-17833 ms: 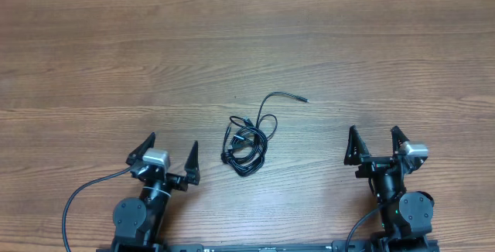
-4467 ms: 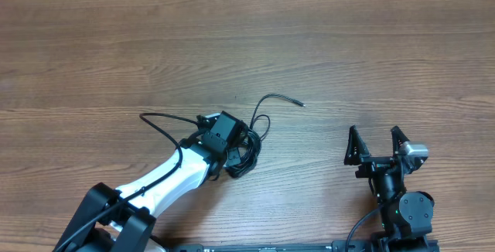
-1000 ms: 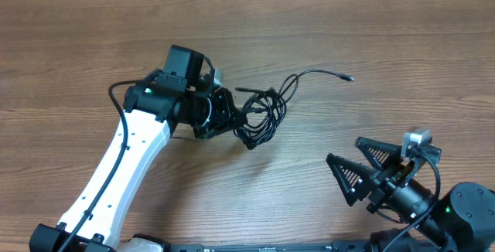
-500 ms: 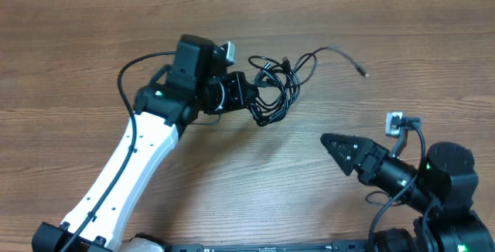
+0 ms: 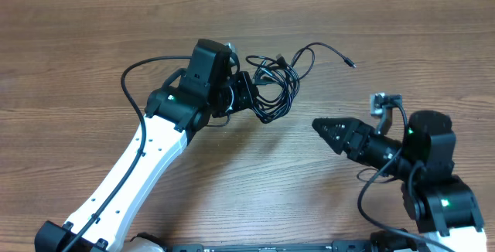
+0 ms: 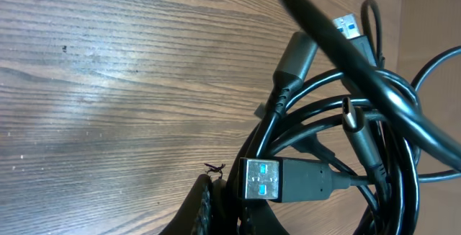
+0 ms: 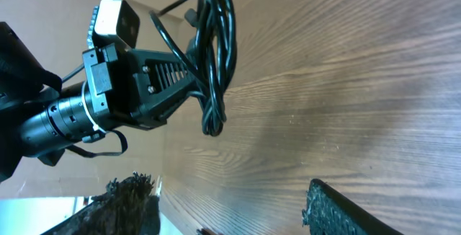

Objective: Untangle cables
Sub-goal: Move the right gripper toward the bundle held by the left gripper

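Left tool (image 5: 246, 97) clenches the tangled USB cables (image 5: 274, 91), which hang just far-left of the spread-open right tool (image 5: 321, 127), loose plug end (image 5: 352, 65) trailing right.

- Left arm (image 5: 128, 171): long white link, black joints, a thick black wire (image 5: 135, 70) looping alongside.
- Right arm (image 5: 437, 155): black, green lights, textured pointed fingers (image 5: 334, 132).
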Controlling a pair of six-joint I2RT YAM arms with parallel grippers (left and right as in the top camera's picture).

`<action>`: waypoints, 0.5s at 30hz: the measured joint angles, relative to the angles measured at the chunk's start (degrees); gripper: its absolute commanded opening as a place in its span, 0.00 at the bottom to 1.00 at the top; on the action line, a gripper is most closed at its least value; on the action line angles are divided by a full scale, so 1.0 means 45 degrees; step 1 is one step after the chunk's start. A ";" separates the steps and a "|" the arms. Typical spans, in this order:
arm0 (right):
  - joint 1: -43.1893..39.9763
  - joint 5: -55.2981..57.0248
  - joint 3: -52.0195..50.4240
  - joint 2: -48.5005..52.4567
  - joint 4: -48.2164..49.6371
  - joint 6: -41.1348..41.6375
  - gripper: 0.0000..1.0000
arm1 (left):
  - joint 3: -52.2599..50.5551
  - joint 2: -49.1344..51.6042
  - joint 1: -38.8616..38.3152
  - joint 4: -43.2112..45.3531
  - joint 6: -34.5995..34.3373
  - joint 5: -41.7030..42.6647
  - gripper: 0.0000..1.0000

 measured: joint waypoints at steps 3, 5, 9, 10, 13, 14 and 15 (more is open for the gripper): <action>0.0000 -0.0223 0.0000 0.0495 0.0287 -0.0214 0.70 | 0.0000 0.0000 0.0000 -0.0005 -0.0233 0.0010 0.04; 0.0000 -0.0345 0.0000 0.0797 0.0340 -0.0340 0.68 | 0.0000 0.0000 0.0000 -0.0005 -0.0311 0.0010 0.04; 0.0000 -0.0559 0.0000 0.1282 0.0389 -0.0690 0.60 | 0.0000 0.0000 0.0000 -0.0005 -0.0432 0.0005 0.04; 0.0000 -0.0612 0.0000 0.1394 0.0408 -0.0811 0.59 | 0.0000 0.0000 0.0000 -0.0005 -0.0432 0.0005 0.04; 0.0000 -0.0869 0.0000 0.1554 0.0918 -0.0947 0.61 | 0.0000 0.0000 0.0000 0.0000 -0.0515 0.0010 0.04; 0.0000 -0.1010 0.0000 0.1579 0.1190 -0.0981 0.61 | 0.0000 0.0000 0.0000 -0.0005 -0.0520 0.0005 0.04; 0.0000 -0.1112 0.0000 0.1588 0.1418 -0.1015 0.61 | 0.0000 0.0000 0.0000 -0.0005 -0.0520 -0.0005 0.04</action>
